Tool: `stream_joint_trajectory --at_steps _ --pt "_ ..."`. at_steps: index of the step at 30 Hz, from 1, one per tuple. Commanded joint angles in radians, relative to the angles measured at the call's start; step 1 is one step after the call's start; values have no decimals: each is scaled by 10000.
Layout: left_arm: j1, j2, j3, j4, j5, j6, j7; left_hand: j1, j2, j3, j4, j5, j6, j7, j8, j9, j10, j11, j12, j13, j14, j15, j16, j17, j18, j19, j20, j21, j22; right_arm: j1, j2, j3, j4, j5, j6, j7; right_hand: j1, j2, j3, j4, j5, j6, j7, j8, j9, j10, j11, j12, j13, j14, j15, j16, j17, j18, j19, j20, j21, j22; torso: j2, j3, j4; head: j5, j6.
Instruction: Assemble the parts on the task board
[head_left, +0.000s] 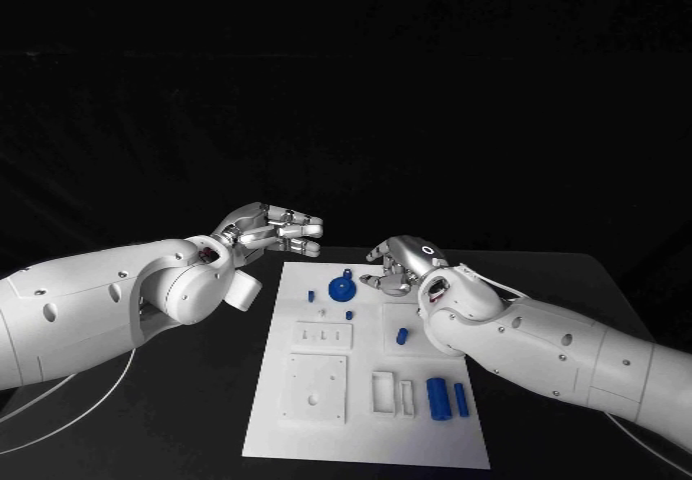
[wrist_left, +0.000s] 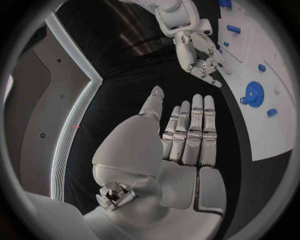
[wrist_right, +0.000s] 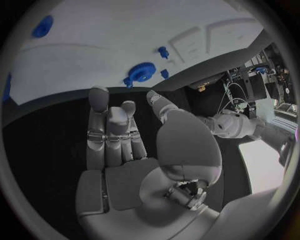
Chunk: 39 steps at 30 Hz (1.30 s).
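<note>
The white task board (head_left: 332, 440) lies in the middle of the black table. A blue gear (head_left: 342, 290) sits near its far edge, with small blue pegs (head_left: 313, 296) beside it. Two blue cylinders (head_left: 437, 397) lie at the near right, and a short blue piece (head_left: 402, 336) lies mid-board. My right hand (head_left: 401, 262) hovers at the board's far edge, just right of the gear, holding nothing. My left hand (head_left: 274, 228) is raised beyond the board's far left corner, fingers apart and empty. In the left wrist view the left hand (wrist_left: 187, 135) has its fingers stretched out, and the gear (wrist_left: 253, 93) lies off to one side.
The board has moulded recesses and raised frames (head_left: 317, 385) in its near half. Black table (head_left: 577, 290) surrounds the board on all sides. In the right wrist view the right hand (wrist_right: 119, 140) shows an empty palm, with the gear (wrist_right: 142, 72) just past its fingertips.
</note>
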Motion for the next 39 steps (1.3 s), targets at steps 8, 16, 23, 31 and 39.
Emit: stream_joint_trajectory --at_steps 8,16,23,31,39 --pt "-26 -46 1 -37 -22 138 185 -7 99 -38 -26 45 -39 -11 -29 5 -21 -39 -35 7 -59 -27 -24 -15 -25 11 52 -53 -2 0 -1759 692 617 2443 905 2103 752 150 -215 -594 33 104 46 20 -17 8 -18 95 108 -2 -42 82 39 17 425 -12 95 66 -101 32 -182 11 -15" --pt "-64 -96 0 -51 -249 112 178 6 107 -51 -57 38 -18 -21 -27 8 69 -68 -30 7 -8 -49 -2 -5 -20 38 39 -33 7 -124 -2614 907 127 3976 1361 3707 1122 785 -1485 -1783 1406 205 45 24 -25 107 -35 325 425 1 -74 303 223 2 419 -46 493 369 -120 99 -288 21 8" --pt "-91 -127 -1 -117 -628 -9 109 -90 69 -150 -39 -108 43 -119 -27 -8 1071 -405 -4 11 1118 -522 697 307 -41 824 -388 501 221 -344 -2849 946 -508 4074 2162 4353 1166 1078 -2196 -2236 1616 147 64 20 -26 136 -22 340 516 0 -65 311 226 -3 431 -33 470 510 -100 88 -245 -103 -12" --pt "-118 -143 -1 -119 -946 296 -11 28 -114 -187 -186 -338 95 -330 -29 -40 2460 -963 -48 8 2164 -1348 3982 2692 -210 2091 -1374 2470 1295 -690 -2672 953 -1128 3810 2221 4501 1260 1201 -2412 -2404 1620 66 84 14 -32 118 -14 294 507 -4 -60 296 214 2 432 -28 409 569 -94 86 -236 -99 -95" --pt "-162 -138 0 -99 -1030 749 -149 194 -218 -25 -456 -371 91 -401 -28 7 3237 -1230 342 143 1565 -1603 6192 4805 -149 1806 -1587 3870 2439 -845 -2307 953 -1702 3573 2213 4496 1237 1198 -2387 -2433 1562 61 84 17 -29 134 -11 313 523 -1 -55 312 225 2 443 -23 429 593 -97 72 -193 -161 -152"
